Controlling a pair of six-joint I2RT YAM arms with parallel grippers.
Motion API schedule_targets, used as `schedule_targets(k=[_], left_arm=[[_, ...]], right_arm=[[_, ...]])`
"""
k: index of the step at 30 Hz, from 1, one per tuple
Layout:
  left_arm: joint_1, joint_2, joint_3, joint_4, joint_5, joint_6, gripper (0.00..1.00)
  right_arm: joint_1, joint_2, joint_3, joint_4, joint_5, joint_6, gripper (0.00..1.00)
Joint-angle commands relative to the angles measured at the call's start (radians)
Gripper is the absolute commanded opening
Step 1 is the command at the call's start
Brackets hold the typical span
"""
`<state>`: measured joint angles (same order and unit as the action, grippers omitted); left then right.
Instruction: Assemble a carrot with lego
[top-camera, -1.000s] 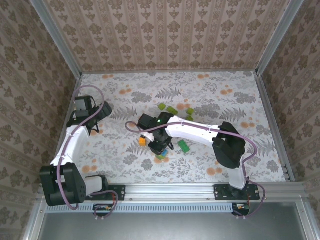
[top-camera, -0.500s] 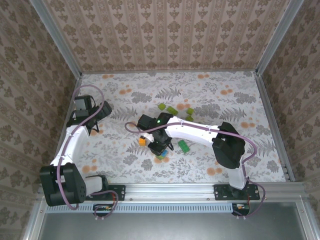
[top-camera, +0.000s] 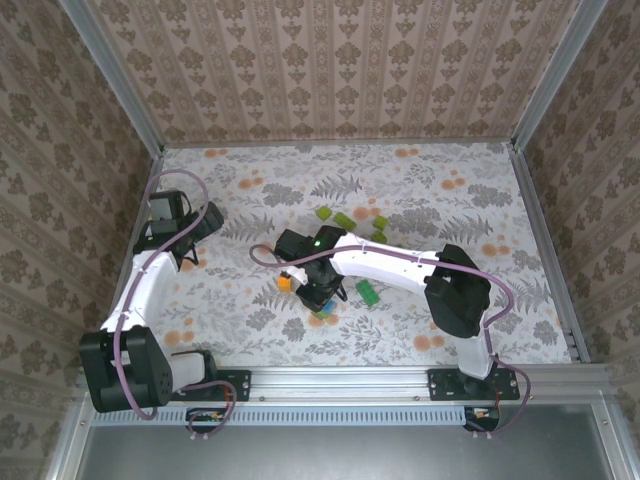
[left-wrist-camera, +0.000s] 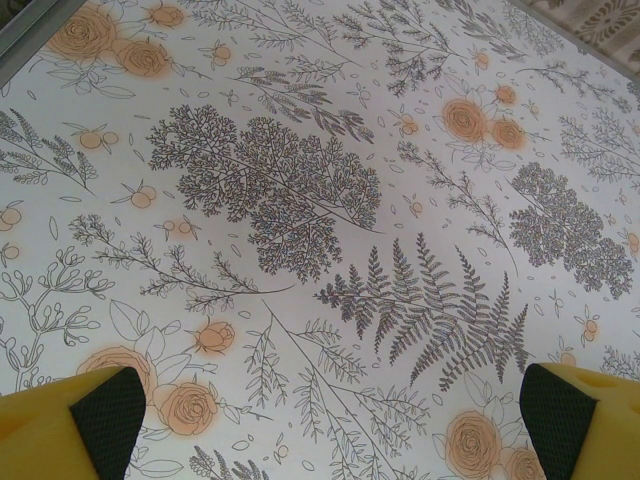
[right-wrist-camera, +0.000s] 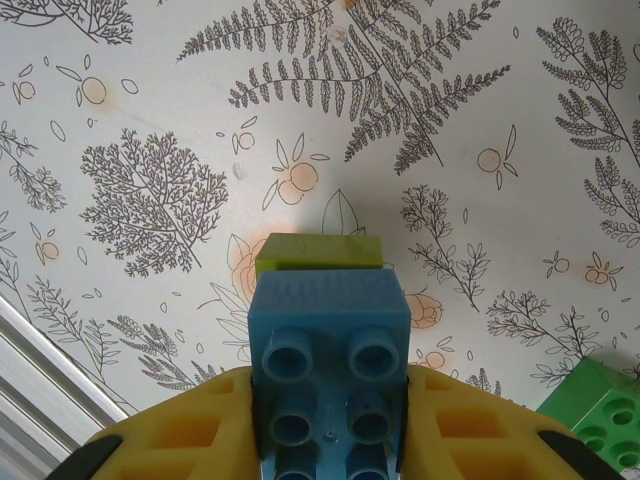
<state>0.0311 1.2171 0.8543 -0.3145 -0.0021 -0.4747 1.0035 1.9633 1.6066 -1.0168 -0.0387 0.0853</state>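
Note:
My right gripper (top-camera: 319, 296) (right-wrist-camera: 328, 445) is shut on a blue lego brick (right-wrist-camera: 328, 370), studs facing the camera. A lime-green brick (right-wrist-camera: 318, 251) is joined to its far end, just above the floral table. In the top view this blue and green piece (top-camera: 322, 314) hangs at the table's middle. An orange brick (top-camera: 285, 283) lies just left of that gripper, and a dark green brick (top-camera: 367, 291) (right-wrist-camera: 595, 410) just right of it. Loose lime-green bricks (top-camera: 345, 221) lie farther back. My left gripper (top-camera: 186, 250) (left-wrist-camera: 330, 425) stands open over bare cloth at the far left. The carrot is out of view.
The table is covered by a floral cloth (top-camera: 450, 200), with patterned walls on three sides and a metal rail (top-camera: 350, 378) along the near edge. The right arm (top-camera: 400, 266) stretches across the middle from its base at the right.

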Motion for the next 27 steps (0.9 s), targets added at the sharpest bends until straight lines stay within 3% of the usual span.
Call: schedule_targets(k=[1, 14, 27], left_arm=[[-0.008, 0.004, 0.026, -0.016, 0.009, 0.018, 1.00], [-0.010, 0.005, 0.028, -0.015, 0.008, 0.020, 1.00], [-0.013, 0.006, 0.026, -0.017, 0.002, 0.021, 1.00]], right_arm=[[0.020, 0.062, -0.040, -0.019, -0.021, 0.014, 0.31], [0.032, 0.101, -0.057, -0.026, -0.007, 0.007, 0.30], [0.053, 0.139, -0.190, 0.035, 0.024, 0.037, 0.29]])
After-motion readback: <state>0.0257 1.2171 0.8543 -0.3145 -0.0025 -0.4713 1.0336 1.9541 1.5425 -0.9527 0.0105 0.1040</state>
